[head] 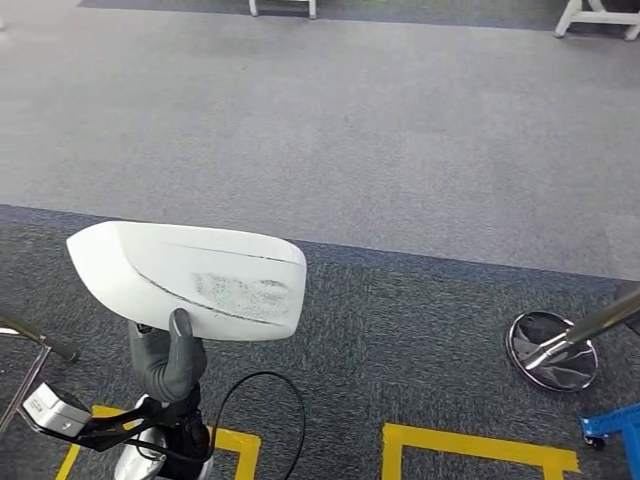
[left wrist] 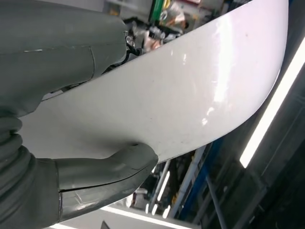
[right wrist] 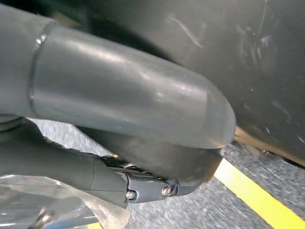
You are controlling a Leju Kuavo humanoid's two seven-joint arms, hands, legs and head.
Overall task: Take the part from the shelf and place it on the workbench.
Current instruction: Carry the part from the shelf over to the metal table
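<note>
Head view: grey carpet floor [head: 423, 120] spans the room, a darker strip nearer the robot crossed by yellow floor tape [head: 475, 445]. The white part [head: 189, 280], a long curved shell (scuffed grey on one face), is held above the floor, clamped by the left robot hand [head: 170, 360]. The right robot hand [right wrist: 129, 109] fills its wrist camera, blurred; its grip cannot be told.
</note>
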